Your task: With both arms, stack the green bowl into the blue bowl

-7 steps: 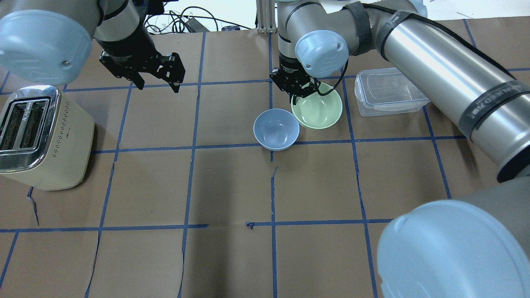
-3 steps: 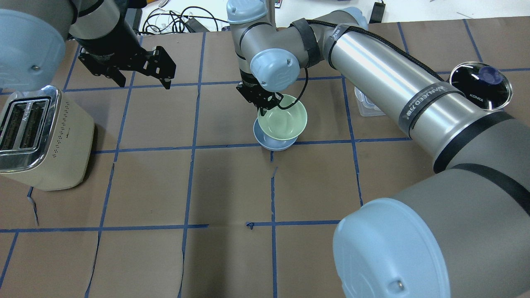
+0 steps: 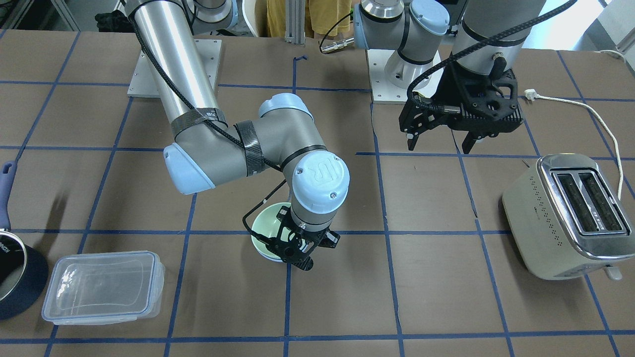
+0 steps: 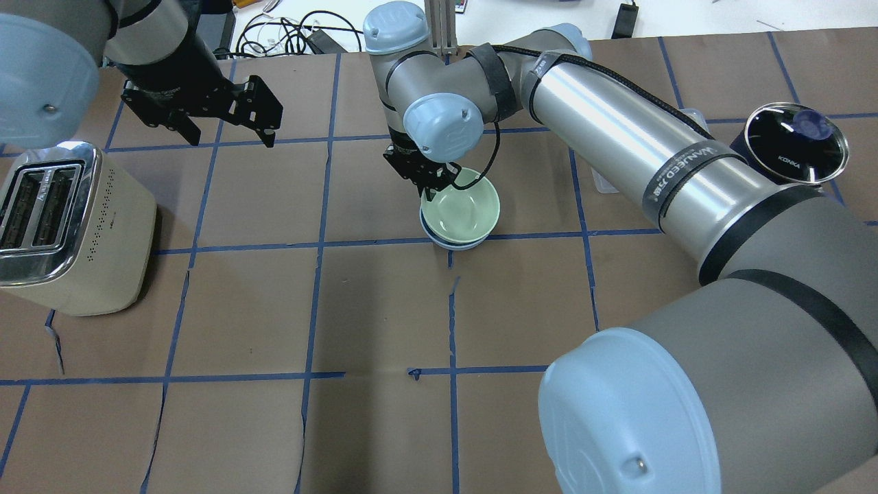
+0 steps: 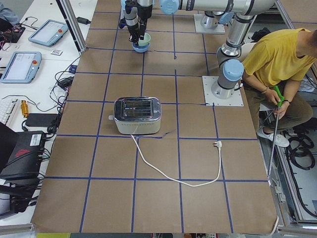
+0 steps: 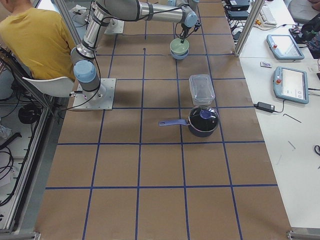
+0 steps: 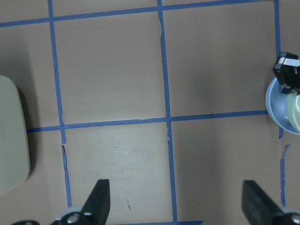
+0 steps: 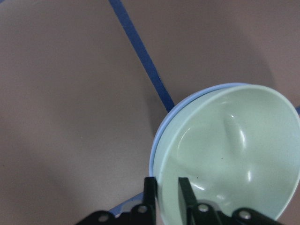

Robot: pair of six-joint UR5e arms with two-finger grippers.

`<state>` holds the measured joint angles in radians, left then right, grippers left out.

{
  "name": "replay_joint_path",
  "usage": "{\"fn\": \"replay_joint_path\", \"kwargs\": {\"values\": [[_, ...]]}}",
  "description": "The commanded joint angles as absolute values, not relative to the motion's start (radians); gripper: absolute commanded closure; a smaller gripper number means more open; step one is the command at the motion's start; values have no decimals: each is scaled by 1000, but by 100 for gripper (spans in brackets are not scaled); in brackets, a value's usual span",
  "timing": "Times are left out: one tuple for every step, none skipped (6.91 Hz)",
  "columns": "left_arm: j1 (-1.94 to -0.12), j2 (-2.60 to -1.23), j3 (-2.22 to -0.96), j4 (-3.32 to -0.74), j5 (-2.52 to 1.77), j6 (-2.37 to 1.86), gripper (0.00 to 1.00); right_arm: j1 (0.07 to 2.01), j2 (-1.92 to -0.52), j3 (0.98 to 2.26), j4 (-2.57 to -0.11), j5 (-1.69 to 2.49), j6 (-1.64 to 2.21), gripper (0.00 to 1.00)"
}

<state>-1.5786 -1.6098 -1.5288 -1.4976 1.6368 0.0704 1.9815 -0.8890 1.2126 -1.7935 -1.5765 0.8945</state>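
The right gripper [image 4: 432, 180], clamped on the far rim of the green bowl [image 4: 461, 209], has swung it from 1 o'clock of the blue bowl [image 4: 454, 245] down into it. It looks seated, though a slight tilt can't be ruled out, so release seems next. The left gripper [image 4: 230, 137] hangs spread wide at 10 o'clock. With the toaster [image 4: 68, 226] at 9 and the pot [image 4: 796, 140] at 2, the widest room to withdraw lies toward 6.

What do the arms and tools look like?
Both: silver-grey tubes, light blue joint caps. The right arm carries a black cable strapped on with black bands, one lettered in white. The left arm also has a black cable. The right tool and left tool are black, two-fingered.
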Motion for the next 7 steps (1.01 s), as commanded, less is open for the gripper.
{"fn": "replay_joint_path", "kwargs": {"values": [[-1575,-1614,-1526,-1496,1634,77,0,1980,-888,1212,-1813,-1589,830,0],[-1575,-1612,-1528,-1496,1634,78,0,1968,-897,1195,-1810,-1589,813,0],[-1577,-1612,-1526,-1494,1632,78,0,1936,-926,1162,-1799,-1586,770,0],[-1578,-1612,-1526,-1494,1634,77,0,1857,-972,1161,-1764,-1577,668,0],[-1578,-1611,-1529,-1494,1634,77,0,1779,-1044,1169,-1688,-1571,552,0],[-1578,-1611,-1529,-1494,1635,77,0,1744,-1102,1186,-1643,-1575,434,0],[-1578,-1611,-1529,-1494,1634,75,0,1711,-1170,1209,-1578,-1577,338,0]]}}
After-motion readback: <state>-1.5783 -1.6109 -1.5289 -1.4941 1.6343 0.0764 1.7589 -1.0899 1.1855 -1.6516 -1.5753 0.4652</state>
